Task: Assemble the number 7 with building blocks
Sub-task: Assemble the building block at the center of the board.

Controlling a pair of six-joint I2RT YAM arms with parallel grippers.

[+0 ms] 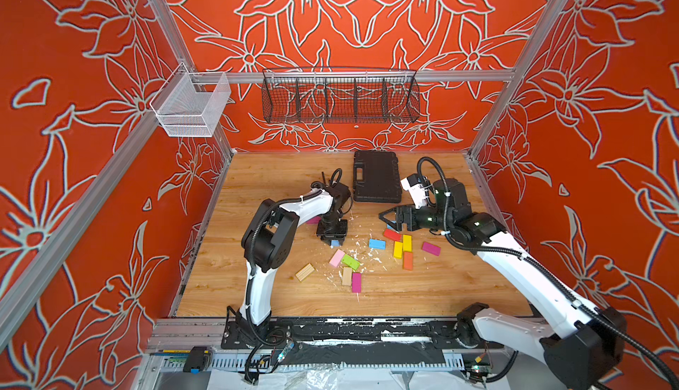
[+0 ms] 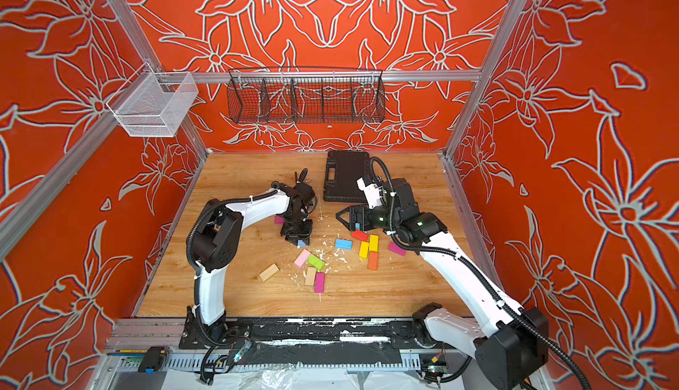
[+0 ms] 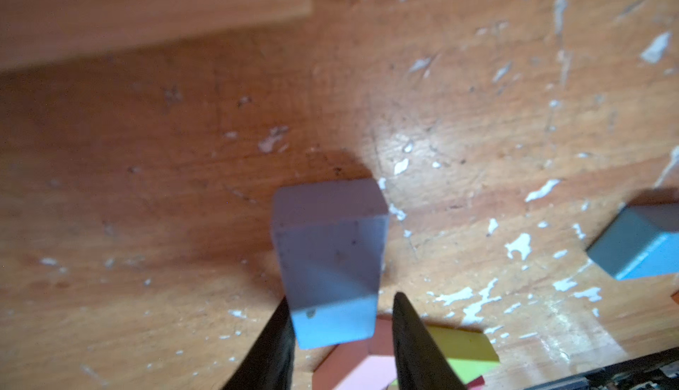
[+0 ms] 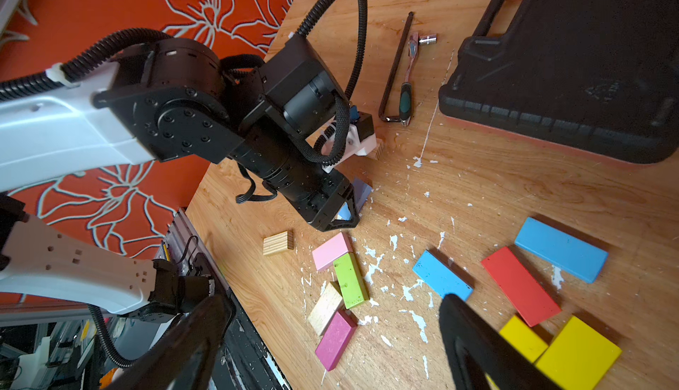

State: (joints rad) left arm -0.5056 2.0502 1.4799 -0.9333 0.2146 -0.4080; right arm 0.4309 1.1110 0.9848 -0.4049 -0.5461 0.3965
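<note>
One blue block (image 3: pixel 330 259) lies flat on the counter (image 3: pixel 147 186), low centre in the left wrist view. The left pincer (image 3: pixel 341 298) brackets it, slightly parted, one jaw just off its face. A crooked retreat could nudge it toward the pink block (image 1: pixel 336 258) just below. Right pincer (image 1: pixel 387 221) gapes wide, empty.

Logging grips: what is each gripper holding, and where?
Left gripper straddles one end of a blue block, but a gap shows at one finger: not gripped. Right gripper: nothing.
</note>
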